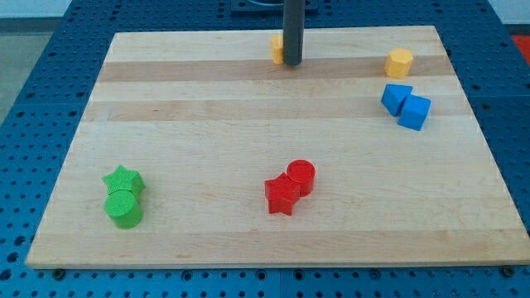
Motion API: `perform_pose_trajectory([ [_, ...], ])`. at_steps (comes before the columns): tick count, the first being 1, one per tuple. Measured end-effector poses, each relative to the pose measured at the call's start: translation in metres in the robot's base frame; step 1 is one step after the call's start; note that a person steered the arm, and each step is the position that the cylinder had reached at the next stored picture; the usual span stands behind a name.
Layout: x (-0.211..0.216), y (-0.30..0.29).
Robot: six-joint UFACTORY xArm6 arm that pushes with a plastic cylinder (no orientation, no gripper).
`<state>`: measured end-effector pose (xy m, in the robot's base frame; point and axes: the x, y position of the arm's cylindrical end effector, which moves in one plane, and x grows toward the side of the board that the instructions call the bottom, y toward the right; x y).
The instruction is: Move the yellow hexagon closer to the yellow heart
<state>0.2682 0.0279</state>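
Note:
The yellow hexagon (pixel 398 62) sits near the board's top right. A yellow block (pixel 277 48), partly hidden behind my rod, sits at the top centre; its shape cannot be made out, and it is likely the yellow heart. My tip (pixel 291 62) rests on the board just right of that yellow block and touches or nearly touches it. The hexagon is far to the right of my tip.
Two blue blocks (pixel 406 104) lie together just below the hexagon. A red cylinder (pixel 301 176) and a red star (pixel 281 196) touch at the bottom centre. A green star (pixel 123 180) and a green cylinder (pixel 123 208) touch at the bottom left.

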Motion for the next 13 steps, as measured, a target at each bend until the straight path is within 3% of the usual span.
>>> perform_pose_trajectory([
  [3, -0.024, 0.022],
  [7, -0.02, 0.215],
  [8, -0.002, 0.241],
  [9, 0.022, 0.242],
  [13, 0.036, 0.172],
])
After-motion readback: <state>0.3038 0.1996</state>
